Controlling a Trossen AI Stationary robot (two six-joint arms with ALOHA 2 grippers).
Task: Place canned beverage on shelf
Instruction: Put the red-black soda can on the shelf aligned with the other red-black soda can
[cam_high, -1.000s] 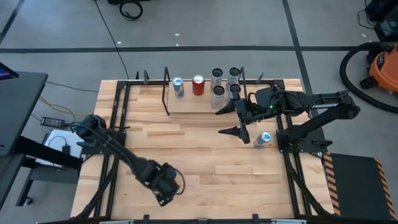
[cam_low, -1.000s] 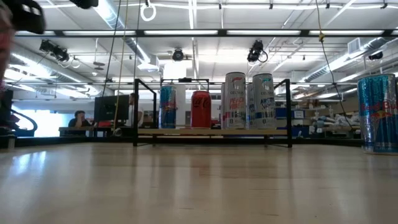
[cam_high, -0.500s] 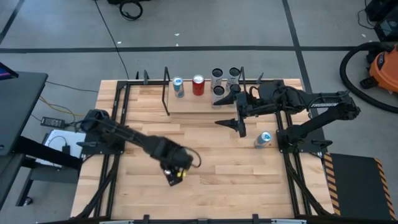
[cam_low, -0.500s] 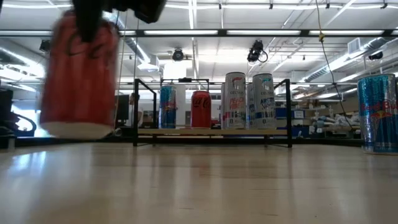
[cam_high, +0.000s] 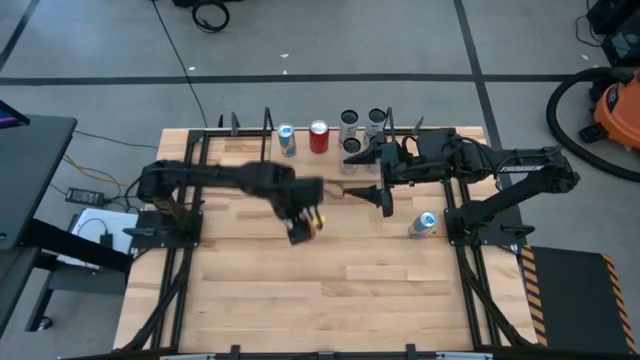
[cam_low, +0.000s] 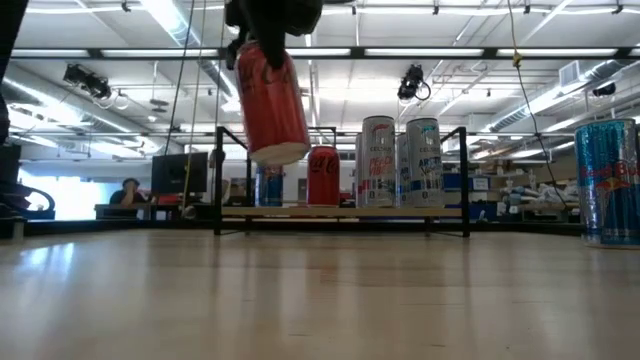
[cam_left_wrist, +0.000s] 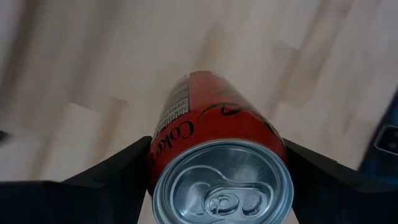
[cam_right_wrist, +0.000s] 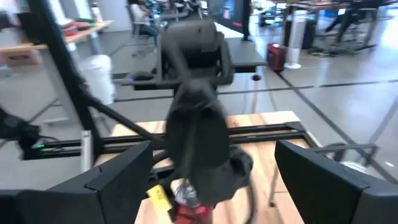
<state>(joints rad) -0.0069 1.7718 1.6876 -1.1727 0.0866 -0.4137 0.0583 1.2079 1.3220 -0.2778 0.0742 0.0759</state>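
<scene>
My left gripper (cam_high: 303, 222) is shut on a red cola can (cam_low: 272, 100) and holds it high over the table's middle, just near of the shelf. The can also shows in the left wrist view (cam_left_wrist: 217, 143). The shelf (cam_high: 300, 168), a low light-wood platform with black rods, stands at the table's far middle. On it stand a blue can (cam_high: 287, 140), a red can (cam_high: 319, 136) and four silver cans (cam_high: 349, 122). My right gripper (cam_high: 369, 180) is open and empty, at the shelf's right end. My left gripper pinches the red can's side wall near its top end (cam_left_wrist: 158, 155) between its two fingers (cam_left_wrist: 118, 174), one on either side. The fingers come from above, pointing down. The can hangs below them, tilted, its bottom (cam_low: 280, 152) well clear of the table.
A blue can (cam_high: 424, 224) stands on the table at the right, near the right arm's base; it also shows in the low view (cam_low: 610, 180). The wooden tabletop (cam_high: 380, 290) lies bare on the near side. My left arm fills the middle of the right wrist view (cam_right_wrist: 199, 130).
My left gripper has carried the red can from the table's near left up and toward the far edge and right, toward the shelf; the can stays lifted clear. My right gripper has gone a little toward the far edge, still open.
</scene>
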